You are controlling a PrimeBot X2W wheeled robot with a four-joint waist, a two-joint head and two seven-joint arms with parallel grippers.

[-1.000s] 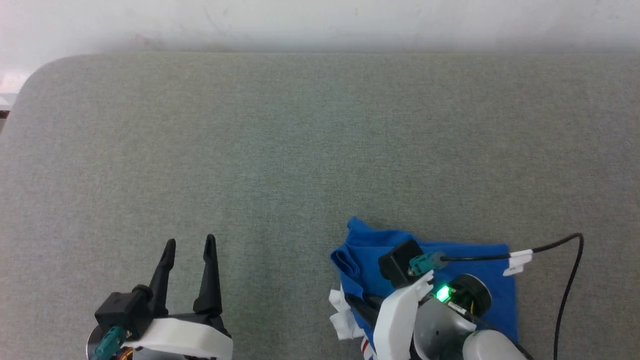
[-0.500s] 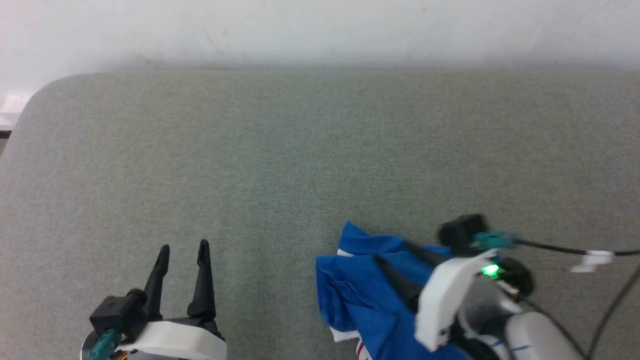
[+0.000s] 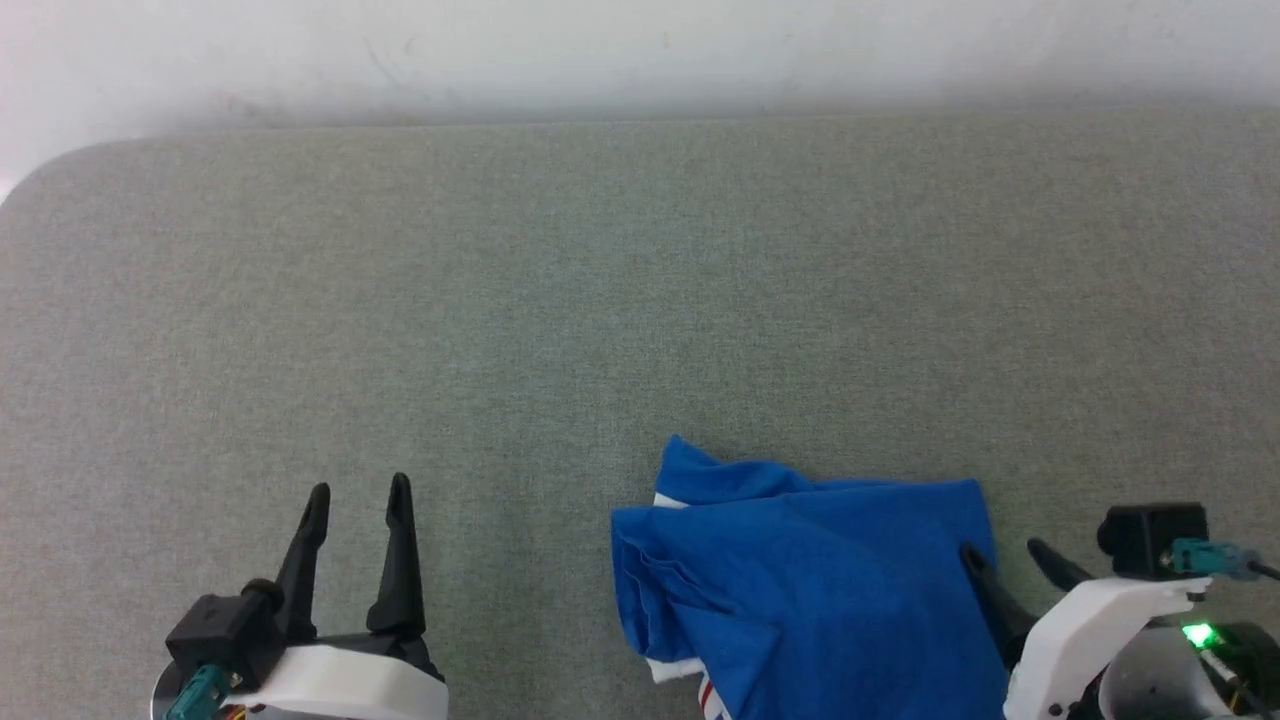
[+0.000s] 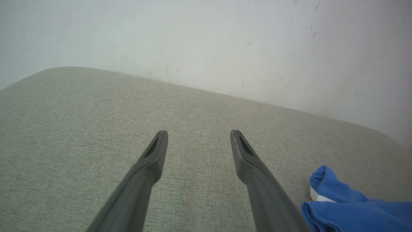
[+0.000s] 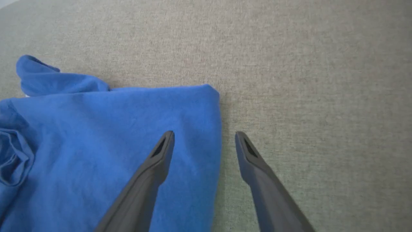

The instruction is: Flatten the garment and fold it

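Grey fabric-covered table [image 3: 600, 300] seen from above, pale wall [image 3: 640, 50] behind it. At lower left, the left gripper [image 3: 360, 487] hangs over bare table with its two dark fingers spread apart and nothing between them, well apart from the cloth. Right of centre, at the near edge, the garment [image 3: 800, 580] lies bunched in layers, blue side up. Its left edge is crumpled into folds, a sliver of white and red trim peeks out below, and its lower part runs out of view. At lower right, the right gripper [image 3: 1002, 548] straddles the garment's right edge with fingers parted and empty, one over blue cloth, one over table.

Likely risks: a pinch here may catch several layers, so the shirt stays folded; a one-armed pull may drag the whole bundle along or off the near edge.
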